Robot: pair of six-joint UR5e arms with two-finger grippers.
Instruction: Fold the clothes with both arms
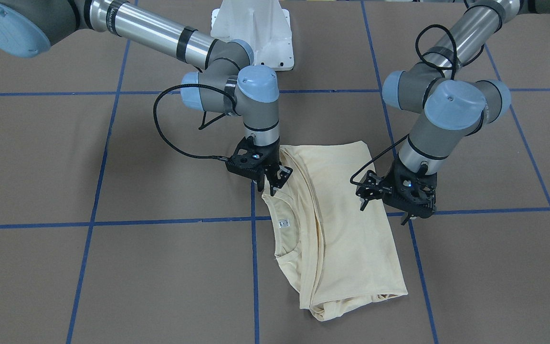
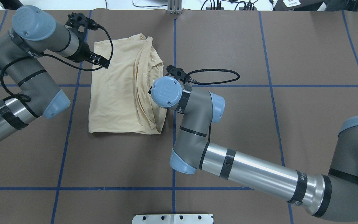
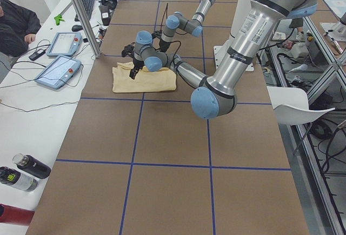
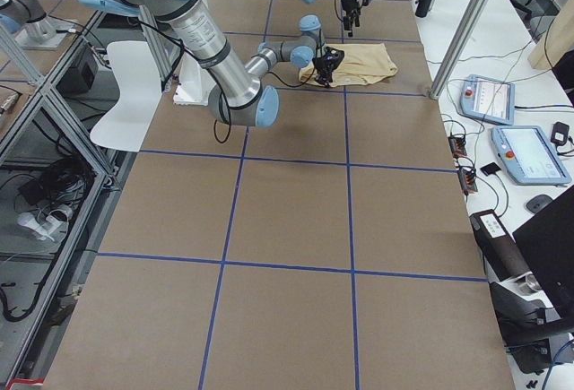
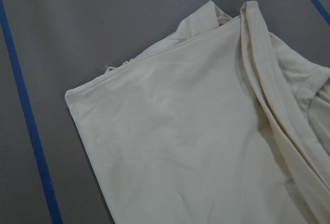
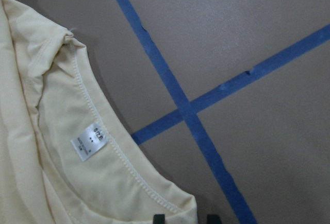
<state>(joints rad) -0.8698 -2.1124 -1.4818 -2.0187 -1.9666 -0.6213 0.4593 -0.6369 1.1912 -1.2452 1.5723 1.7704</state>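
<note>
The cream T-shirt (image 1: 346, 229) lies folded into a narrow rectangle on the brown table (image 1: 112, 157), plain side up, with the print hidden. Its neck opening and white label (image 1: 283, 223) face the right arm's side. My right gripper (image 1: 268, 187) hovers low over the collar edge. In the right wrist view its two fingertips (image 6: 160, 217) stand apart beside the collar hem and label (image 6: 88, 141). My left gripper (image 1: 384, 213) is open over the shirt's opposite long edge and holds nothing. The left wrist view shows the shirt (image 5: 180, 131) and the taped table around it. From overhead, the shirt (image 2: 117, 93) lies between both arms.
Blue tape lines (image 1: 251, 267) cross the table. The white pedestal base (image 1: 256, 28) stands behind the shirt. Tablets (image 3: 59, 56), a metal post (image 3: 81, 13) and bottles (image 3: 27, 170) sit along the operators' side. A white chair (image 3: 292, 105) stands behind the robot.
</note>
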